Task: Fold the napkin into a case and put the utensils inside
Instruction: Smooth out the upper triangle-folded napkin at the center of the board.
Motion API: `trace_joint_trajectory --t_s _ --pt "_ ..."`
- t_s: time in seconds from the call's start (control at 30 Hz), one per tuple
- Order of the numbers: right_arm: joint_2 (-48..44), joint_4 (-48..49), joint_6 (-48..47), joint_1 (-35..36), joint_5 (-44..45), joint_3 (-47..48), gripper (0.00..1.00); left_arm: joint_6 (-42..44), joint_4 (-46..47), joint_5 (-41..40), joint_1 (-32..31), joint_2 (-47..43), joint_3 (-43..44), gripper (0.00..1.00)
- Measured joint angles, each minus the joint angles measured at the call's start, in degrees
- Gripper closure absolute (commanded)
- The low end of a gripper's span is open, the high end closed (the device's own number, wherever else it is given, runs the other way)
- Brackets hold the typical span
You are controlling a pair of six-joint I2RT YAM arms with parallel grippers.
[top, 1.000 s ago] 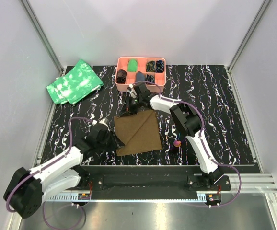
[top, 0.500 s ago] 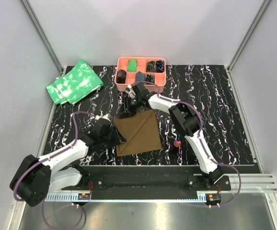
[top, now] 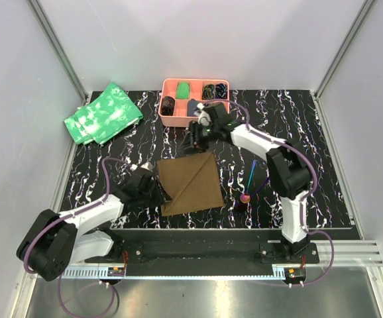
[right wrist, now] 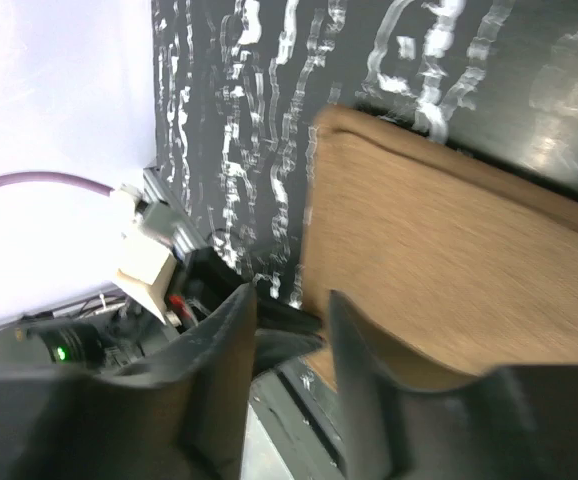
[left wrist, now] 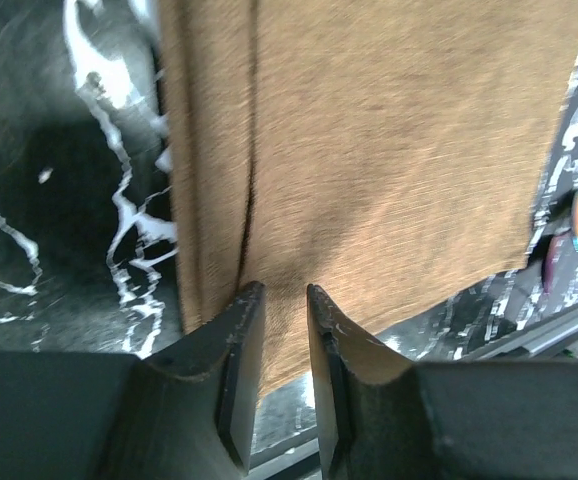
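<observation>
Napkin (top: 191, 182) lies flat, brown, diagonally creased; right jaws apart, left jaws slightly apart at its edge.

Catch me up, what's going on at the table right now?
The napkin lies partly folded on the table, with a diagonal fold line across it. The left hand is slightly open at its edge, while the right hand hovers open above the far corner, holding nothing. The utensils lie on the table just right of the napkin, not yet tucked in.
</observation>
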Motion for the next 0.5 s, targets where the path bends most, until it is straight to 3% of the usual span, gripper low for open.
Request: trace_joint_trajectory --t_s 0.23,0.5 --pt "-0.07 10.47 0.28 -7.37 -3.58 -12.94 0.83 -0.04 1.42 0.22 0.0 0.74 -0.7 0.72" --pt "6.49 15.41 -0.59 -13.33 -4.94 -16.22 0.82 -0.2 2.6 0.33 0.0 1.51 -0.7 0.74"
